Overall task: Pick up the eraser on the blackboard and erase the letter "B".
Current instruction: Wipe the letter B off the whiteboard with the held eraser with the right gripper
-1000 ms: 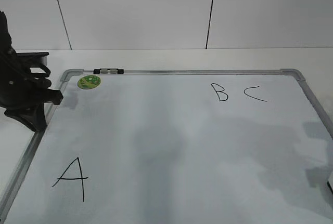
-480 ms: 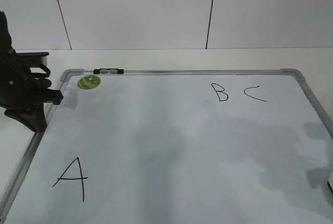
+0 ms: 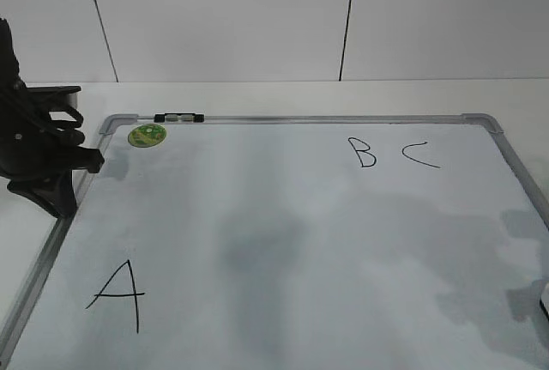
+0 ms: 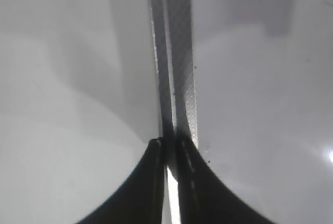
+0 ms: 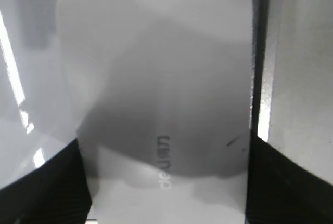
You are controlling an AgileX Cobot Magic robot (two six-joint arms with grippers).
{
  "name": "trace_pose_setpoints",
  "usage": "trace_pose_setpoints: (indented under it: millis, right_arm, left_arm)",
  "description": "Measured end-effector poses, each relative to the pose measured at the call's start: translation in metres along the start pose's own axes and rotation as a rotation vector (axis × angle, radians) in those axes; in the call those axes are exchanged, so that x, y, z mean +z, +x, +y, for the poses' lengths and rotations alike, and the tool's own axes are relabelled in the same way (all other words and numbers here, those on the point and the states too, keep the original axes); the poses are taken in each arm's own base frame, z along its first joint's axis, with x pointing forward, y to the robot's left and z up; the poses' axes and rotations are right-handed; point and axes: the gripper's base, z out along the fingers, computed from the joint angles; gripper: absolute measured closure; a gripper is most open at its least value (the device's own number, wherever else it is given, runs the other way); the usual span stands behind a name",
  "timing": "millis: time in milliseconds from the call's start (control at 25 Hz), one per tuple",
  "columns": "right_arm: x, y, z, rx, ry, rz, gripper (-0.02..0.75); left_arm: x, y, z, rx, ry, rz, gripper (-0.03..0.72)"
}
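Observation:
The eraser (image 5: 161,78), a flat white rounded block with faint print, lies on the blackboard (image 3: 283,241) beside its right frame rail. My right gripper (image 5: 164,182) has a jaw against each long side of it and is shut on it. The exterior view shows only the right arm's shadow at the right edge. The letter "B" (image 3: 366,153) is at the board's upper middle, left of the "C" (image 3: 420,156). My left gripper (image 4: 169,154) is shut and empty over the board's left frame rail (image 4: 177,68). It also shows in the exterior view (image 3: 51,164).
A large "A" (image 3: 117,294) is at the board's lower left. A round green sticker (image 3: 147,136) and a small black-and-silver clip (image 3: 179,118) sit at the top left of the frame. A white wall stands behind the table.
The right arm's shadow on the board's right side has shifted down and toward the edge. The left arm has not moved.

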Motion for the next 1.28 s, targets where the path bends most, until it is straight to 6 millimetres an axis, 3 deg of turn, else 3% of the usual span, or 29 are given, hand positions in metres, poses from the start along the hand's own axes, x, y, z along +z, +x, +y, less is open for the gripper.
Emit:
trace_pose_setpoints:
  millis: [760, 1280]
  right_arm:
    - [-0.003, -0.001, 0.0, -0.006, 0.0, 0.026, 0.189]
    - [-0.04, -0.029, 0.003, -0.005, -0.014, -0.007, 0.19]
  left_arm:
    - [0.0, 0.0, 0.0, 0.0, 0.0, 0.0, 0.666]
    - [0.0, 0.0, 0.0, 0.0, 0.0, 0.0, 0.666]
